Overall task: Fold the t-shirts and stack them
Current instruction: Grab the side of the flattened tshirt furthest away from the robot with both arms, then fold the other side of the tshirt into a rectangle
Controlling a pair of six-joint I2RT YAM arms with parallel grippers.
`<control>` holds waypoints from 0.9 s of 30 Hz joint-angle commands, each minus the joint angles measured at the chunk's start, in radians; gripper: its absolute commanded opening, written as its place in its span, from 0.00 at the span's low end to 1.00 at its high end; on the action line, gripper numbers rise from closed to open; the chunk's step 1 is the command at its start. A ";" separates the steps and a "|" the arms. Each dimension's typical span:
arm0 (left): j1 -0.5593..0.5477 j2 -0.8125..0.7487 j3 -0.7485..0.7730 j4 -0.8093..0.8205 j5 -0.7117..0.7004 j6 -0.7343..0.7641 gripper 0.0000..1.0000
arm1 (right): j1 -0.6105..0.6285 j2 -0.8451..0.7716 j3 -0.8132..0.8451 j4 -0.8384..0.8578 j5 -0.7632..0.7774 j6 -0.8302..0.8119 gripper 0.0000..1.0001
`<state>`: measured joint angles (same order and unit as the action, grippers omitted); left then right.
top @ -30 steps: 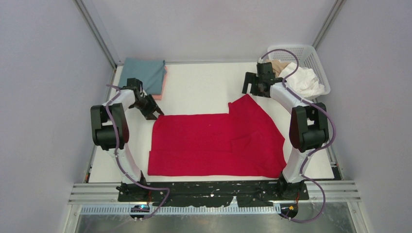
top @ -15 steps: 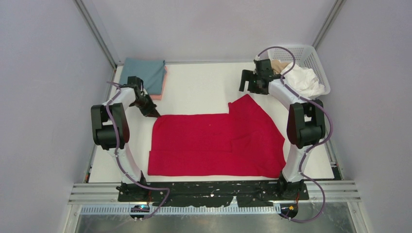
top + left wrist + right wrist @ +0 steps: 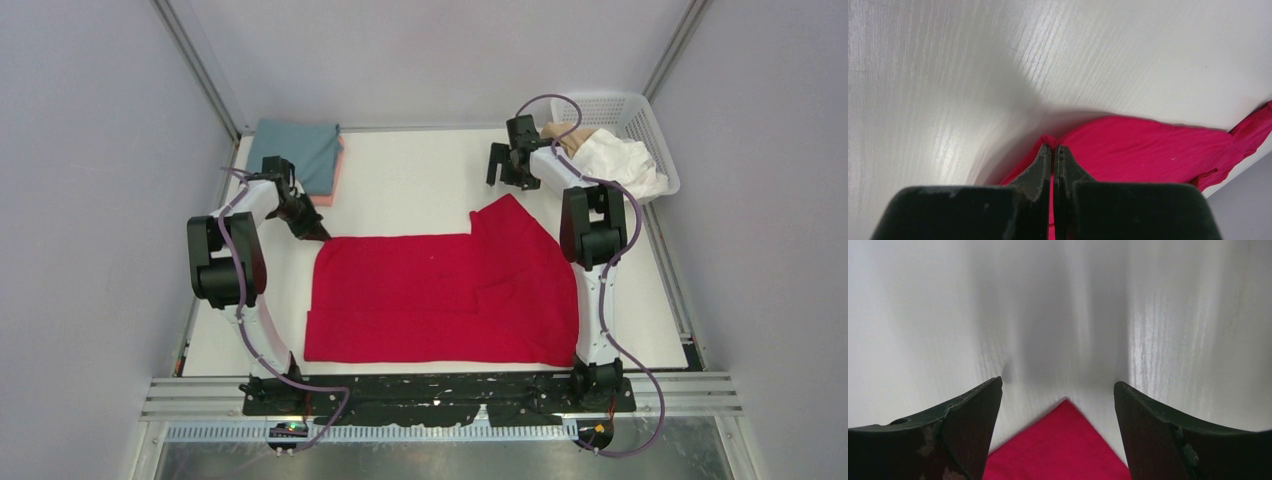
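Observation:
The bright red t-shirt (image 3: pixel 440 295) lies spread flat across the middle of the white table, one sleeve pointing to the far right. My left gripper (image 3: pixel 312 231) is shut on its far left corner; in the left wrist view the jaws (image 3: pixel 1053 148) pinch a fold of red cloth (image 3: pixel 1148 145). My right gripper (image 3: pixel 505 170) is open and empty, above the table just beyond the sleeve tip (image 3: pixel 1063 445). A folded grey-teal shirt (image 3: pixel 298 150) lies on a salmon pink one (image 3: pixel 328 195) at the far left. White (image 3: pixel 625 160) and beige (image 3: pixel 568 135) shirts lie crumpled in the basket.
A white plastic lattice basket (image 3: pixel 640 115) stands at the far right corner. Grey walls with metal rails enclose the table on three sides. The arm bases sit on a black plate (image 3: pixel 440 392) at the near edge.

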<state>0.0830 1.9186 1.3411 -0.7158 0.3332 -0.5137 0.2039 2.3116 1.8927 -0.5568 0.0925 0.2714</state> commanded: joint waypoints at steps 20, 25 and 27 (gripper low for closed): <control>-0.026 -0.020 0.093 -0.033 -0.050 0.037 0.00 | 0.048 -0.112 -0.076 -0.021 0.126 0.026 0.06; -0.047 -0.070 0.063 -0.028 -0.092 0.046 0.00 | 0.056 -0.258 -0.175 0.058 0.088 -0.018 0.05; -0.056 -0.102 0.028 -0.009 -0.109 0.049 0.00 | 0.058 -0.335 -0.260 0.095 0.049 -0.026 0.06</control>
<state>0.0471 1.9156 1.3956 -0.7380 0.2672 -0.4877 0.2489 2.1929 1.7321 -0.5594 0.1894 0.2779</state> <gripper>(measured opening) 0.012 0.078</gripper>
